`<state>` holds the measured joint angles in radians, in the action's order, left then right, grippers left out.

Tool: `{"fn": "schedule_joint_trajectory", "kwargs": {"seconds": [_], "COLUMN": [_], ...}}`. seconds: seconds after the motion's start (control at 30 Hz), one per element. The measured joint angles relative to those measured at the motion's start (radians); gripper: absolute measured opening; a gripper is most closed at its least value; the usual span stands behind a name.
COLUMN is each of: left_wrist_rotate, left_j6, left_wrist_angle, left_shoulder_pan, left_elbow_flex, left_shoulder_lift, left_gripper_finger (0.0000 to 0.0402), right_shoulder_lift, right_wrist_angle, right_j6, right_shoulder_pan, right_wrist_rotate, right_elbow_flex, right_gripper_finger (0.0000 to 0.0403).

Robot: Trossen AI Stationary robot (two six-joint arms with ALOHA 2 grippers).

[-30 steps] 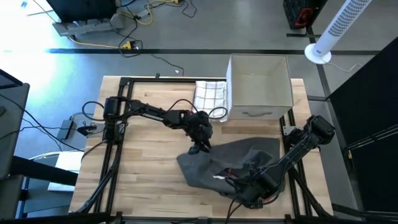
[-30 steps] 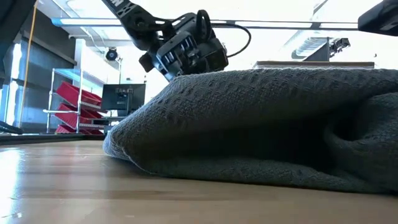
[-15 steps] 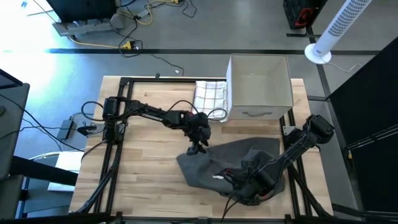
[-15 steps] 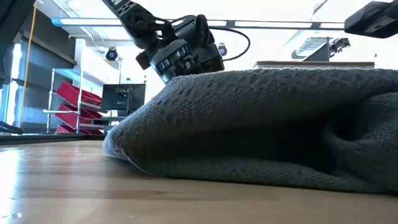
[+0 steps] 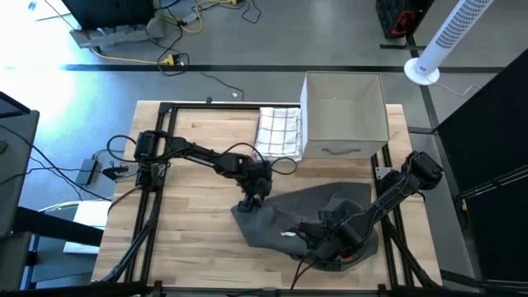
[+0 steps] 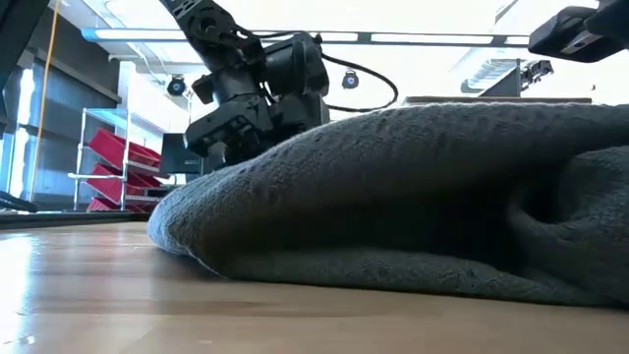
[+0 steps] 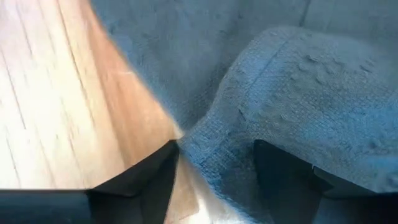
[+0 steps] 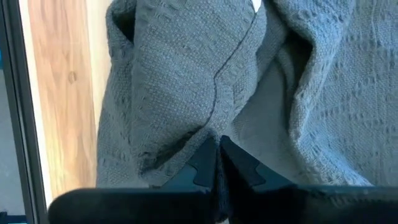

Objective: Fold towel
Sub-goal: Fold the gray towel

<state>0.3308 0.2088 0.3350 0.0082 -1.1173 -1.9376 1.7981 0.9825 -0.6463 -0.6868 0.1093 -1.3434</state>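
We see the grey towel (image 5: 309,216) lying crumpled on the right half of the wooden table (image 5: 190,223), nearer the front edge — a thick, waffle-textured cloth heaped into soft rounded folds, with a stitched hem running along one flap. From table height it rises as a broad, nubbly mound with a deep crease on its right.

Our left gripper (image 5: 250,202) sits at the towel's left corner, where cloth meets bare wood. Its two dark fingers (image 7: 146,180) are spread apart, with the towel's hemmed corner bulging up between them; they are not closed on it.

Our right gripper (image 5: 326,247) is at the towel's front edge, low among the folds. Its fingers (image 8: 205,163) are pressed together, pinching a fold of the grey weave where two flaps meet.

Behind the towel stand a pale, boxy fabric bin (image 5: 344,115) with flat walls and, just beside it on its left, a folded white cloth with a thin check pattern (image 5: 278,130).
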Motion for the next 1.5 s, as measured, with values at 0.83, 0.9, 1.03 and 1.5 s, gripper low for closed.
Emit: {"fn": "schedule_joint_trajectory", "kwargs": {"seconds": [0.83, 0.9, 1.03, 1.5], "left_wrist_rotate": [-0.417, -0.387, -0.354, -0.120], "left_j6": [-0.034, -0.065, -0.059, -0.101], "left_wrist_angle": [0.321, 0.359, 0.466, 0.298], "left_shoulder_pan": [0.038, 0.018, -0.059, -0.168], "left_elbow_flex": [-0.196, -0.198, -0.198, -0.027], "left_shoulder_lift": [0.196, 0.225, 0.249, 0.248], "left_gripper_finger": [0.0005, 0.0005, 0.0005, 0.0014], "right_shoulder_lift": [-0.001, -0.001, -0.001, -0.001], "right_wrist_angle": [0.132, 0.131, 0.130, 0.093], "right_j6": [-0.115, -0.114, -0.112, -0.004], "right_shoulder_pan": [0.043, 0.051, 0.059, 0.115], "right_wrist_rotate": [0.180, 0.180, 0.219, 0.255], "right_elbow_flex": [0.000, 0.000, 0.000, 0.000], "right_gripper_finger": [0.0000, 0.0000, 0.0000, 0.0000]}}
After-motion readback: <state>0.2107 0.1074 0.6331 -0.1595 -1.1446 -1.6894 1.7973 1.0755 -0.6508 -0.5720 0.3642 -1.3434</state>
